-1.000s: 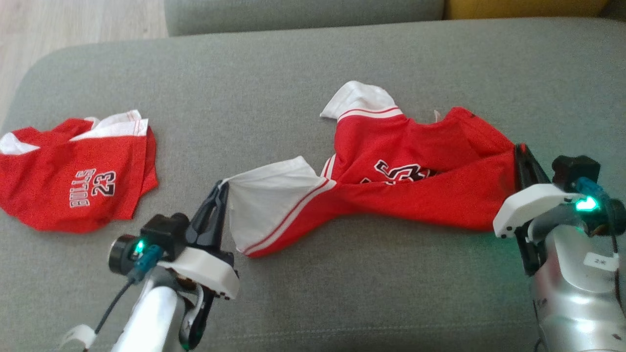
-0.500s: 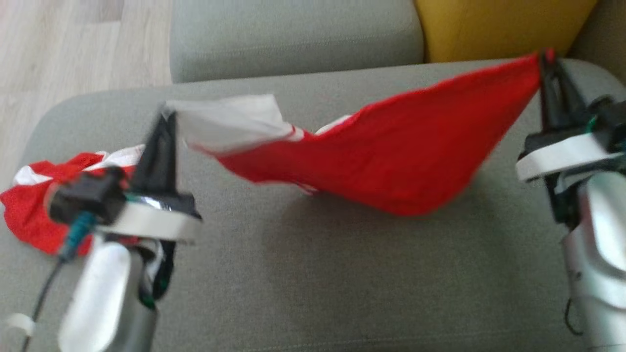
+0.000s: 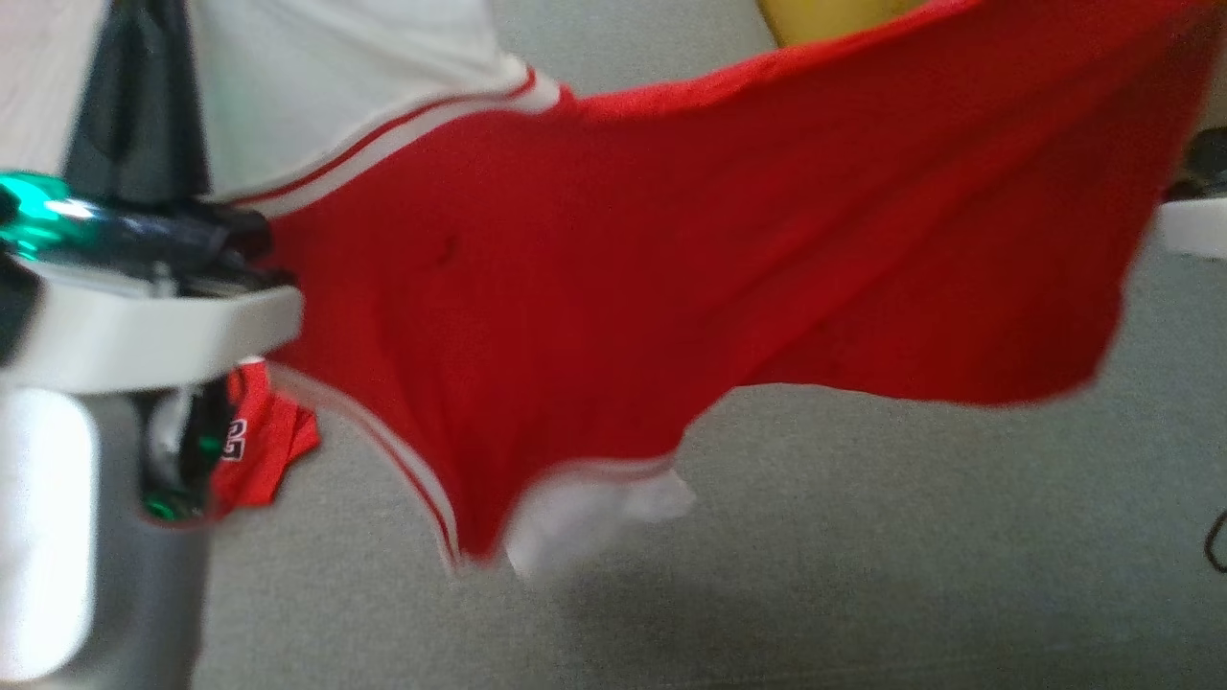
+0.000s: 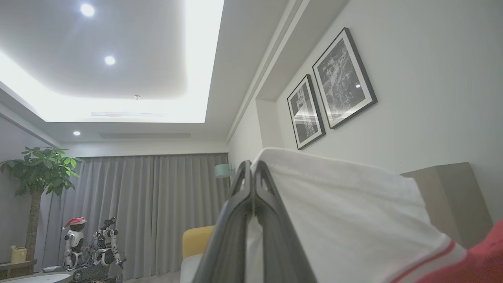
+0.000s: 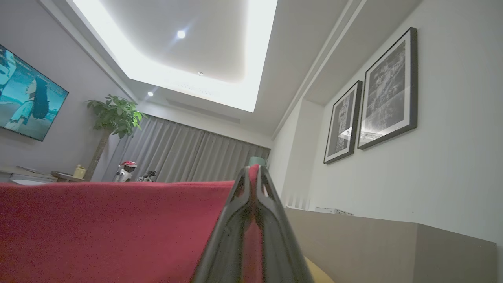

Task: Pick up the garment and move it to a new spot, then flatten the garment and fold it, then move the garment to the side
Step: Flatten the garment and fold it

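The garment (image 3: 613,268), a red jersey with white striped sleeves, hangs in the air close to the head camera, stretched sideways between both arms. Its lower hem and a white sleeve dangle above the grey sofa seat (image 3: 863,556). My left gripper (image 4: 253,167) is shut on the edge of the white sleeve (image 4: 346,212); its dark fingers (image 3: 134,105) rise at the head view's left. My right gripper (image 5: 254,171) is shut on the red fabric's corner (image 5: 110,232). Its white wrist housing (image 3: 1193,230) shows at the head view's right edge.
A second red garment (image 3: 264,450) with printed numbers lies on the sofa at the left, partly hidden behind my left arm. A yellow cushion (image 3: 824,19) sits at the back. Pale wood floor (image 3: 38,77) lies beyond the sofa's left end.
Both grippers have risen with the garment, lifting it off the sofa until it hangs spread in front of the camera. The head view has also shifted.
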